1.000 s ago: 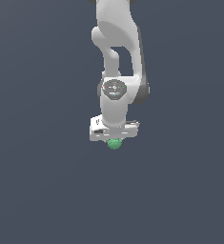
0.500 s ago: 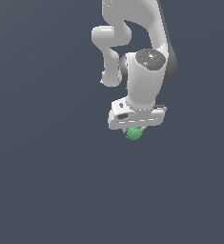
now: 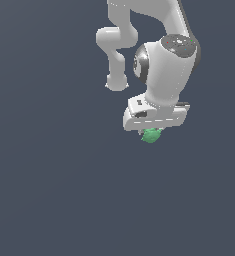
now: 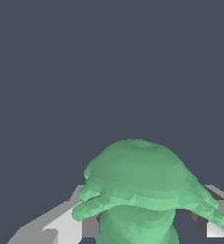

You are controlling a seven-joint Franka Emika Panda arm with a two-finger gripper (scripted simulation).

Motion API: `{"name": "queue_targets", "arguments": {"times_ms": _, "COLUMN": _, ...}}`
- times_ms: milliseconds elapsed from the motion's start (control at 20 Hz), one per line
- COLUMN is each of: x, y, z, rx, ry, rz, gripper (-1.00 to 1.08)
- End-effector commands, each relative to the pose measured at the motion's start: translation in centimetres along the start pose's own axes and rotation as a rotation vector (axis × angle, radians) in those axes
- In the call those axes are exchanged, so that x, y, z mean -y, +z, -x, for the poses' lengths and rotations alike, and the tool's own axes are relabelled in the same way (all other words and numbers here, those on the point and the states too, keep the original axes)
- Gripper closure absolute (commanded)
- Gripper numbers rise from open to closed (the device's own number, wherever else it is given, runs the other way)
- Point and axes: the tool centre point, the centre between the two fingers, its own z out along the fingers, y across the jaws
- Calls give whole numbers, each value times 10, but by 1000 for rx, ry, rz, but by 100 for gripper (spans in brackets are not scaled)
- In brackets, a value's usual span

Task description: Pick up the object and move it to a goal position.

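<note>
Rendering flat and evenly lit — no cast shadows showing anywhere. Catching soft highlights on the white arm (image 3: 164, 75), from above. Staying sharp throughout — no blur, glare, edge distortion.

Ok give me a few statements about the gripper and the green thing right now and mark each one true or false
1. The green object sits between the fingers of the gripper. True.
2. The gripper is open with nothing in it. False: it is shut on the green object.
3. In the exterior view, the green object pokes out just below the white gripper. True.
4. The green object is larger than the gripper. False: it is much smaller.
5. In the wrist view, the green object fills much of the picture. True.
</note>
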Motion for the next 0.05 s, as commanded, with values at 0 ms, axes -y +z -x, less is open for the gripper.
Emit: {"name": "queue_targets", "arguments": {"times_ms": 0, "x": 0, "y": 0, "z": -1, "rx": 1, "ry": 1, "rz": 0, "gripper": 108}}
